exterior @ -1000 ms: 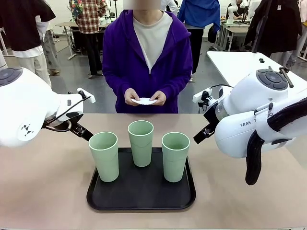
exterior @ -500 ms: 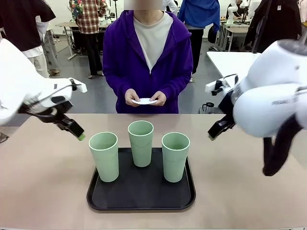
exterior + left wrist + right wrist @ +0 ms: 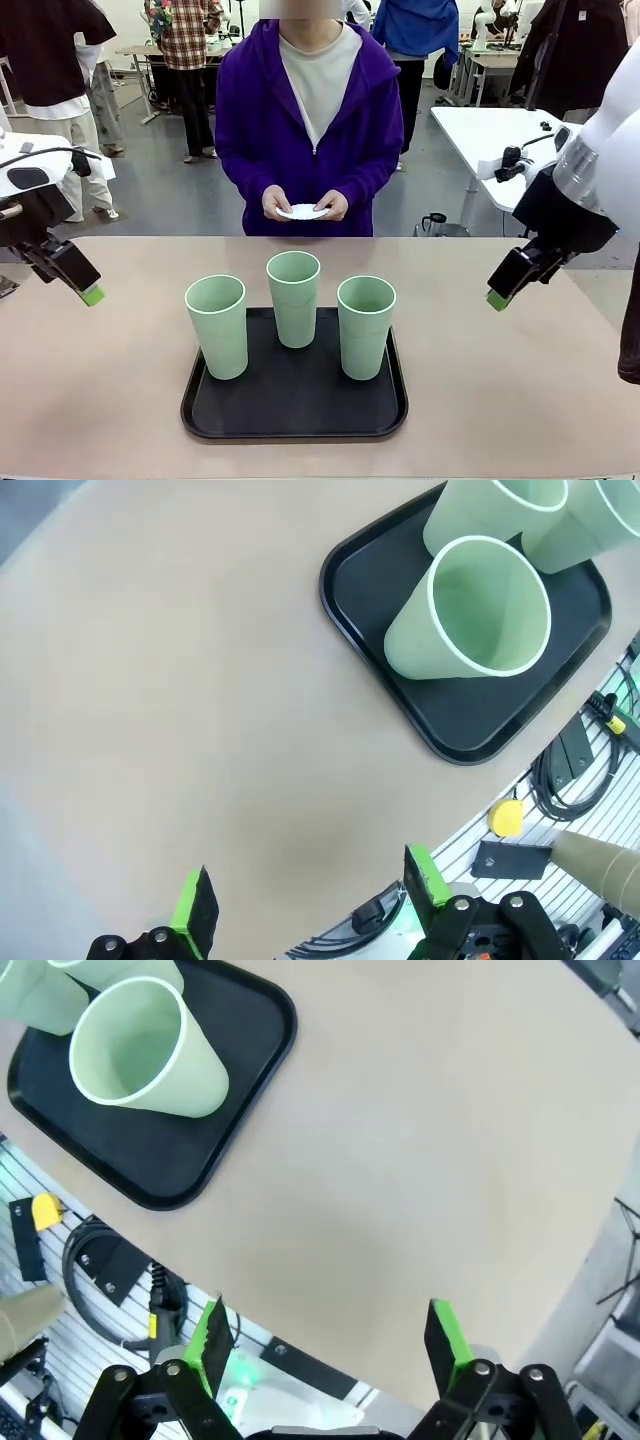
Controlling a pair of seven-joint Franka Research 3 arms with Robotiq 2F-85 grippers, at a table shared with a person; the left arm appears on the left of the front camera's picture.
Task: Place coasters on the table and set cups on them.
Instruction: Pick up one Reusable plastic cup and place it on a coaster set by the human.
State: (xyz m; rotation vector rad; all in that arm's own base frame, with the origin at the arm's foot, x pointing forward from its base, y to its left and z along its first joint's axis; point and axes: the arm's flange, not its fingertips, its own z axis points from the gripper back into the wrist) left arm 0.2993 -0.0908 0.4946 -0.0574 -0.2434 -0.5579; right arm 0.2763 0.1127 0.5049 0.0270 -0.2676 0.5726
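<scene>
Both released: left tool (image 3: pixel 88 293), right tool (image 3: pixel 497 298) flanking tray (image 3: pixel 300 425); cups (image 3: pixel 294 300) waiting between them; person (image 3: pixel 250 120) beyond holding coasters (image 3: pixel 302 211), likely laying them first.

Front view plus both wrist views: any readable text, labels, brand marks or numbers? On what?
No text can be read in any of the three views.
cups: plain, no marking.
black tray: no label.
table: no print.
</scene>
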